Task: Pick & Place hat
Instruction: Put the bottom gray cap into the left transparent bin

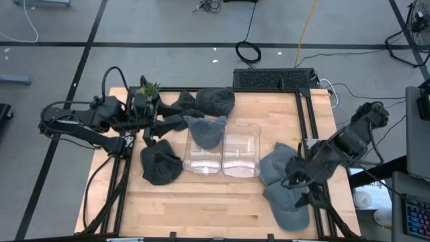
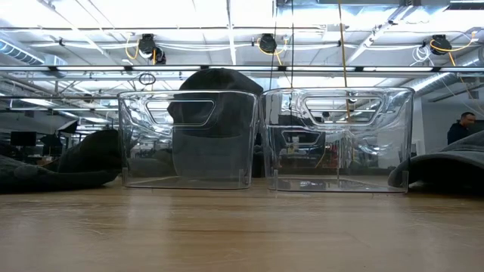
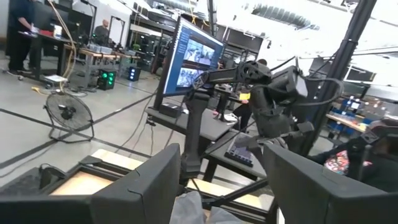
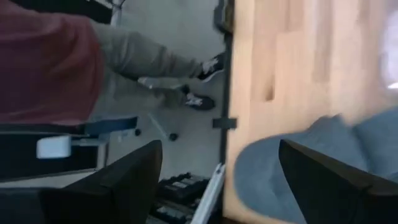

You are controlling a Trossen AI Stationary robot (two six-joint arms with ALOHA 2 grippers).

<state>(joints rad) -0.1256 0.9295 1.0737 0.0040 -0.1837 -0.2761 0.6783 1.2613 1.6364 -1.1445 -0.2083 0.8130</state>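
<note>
Clear bins (image 2: 265,140) nearest, hat (image 1: 205,131) at the left one's far rim (overhead confirms), both grippers apparently spread.

2 clear bins (image 1: 222,149) on wooden table (image 1: 201,208)

This is a robotics lab set in a large open industrial hall; the wooden table (image 1: 222,202) sits in a black metal frame on a grey concrete floor (image 1: 168,23) marked with dark lines; loose cables (image 1: 250,48) trail across that floor; the low view shows a high ceiling of bare trusses and bright strip lights (image 2: 227,15), with yellow cord reels (image 2: 147,45) hanging from it; the left wrist view shows a big monitor (image 3: 193,59) on a stand, a floor fan (image 3: 68,115), and people at workbenches (image 3: 93,56) beyond.
</note>
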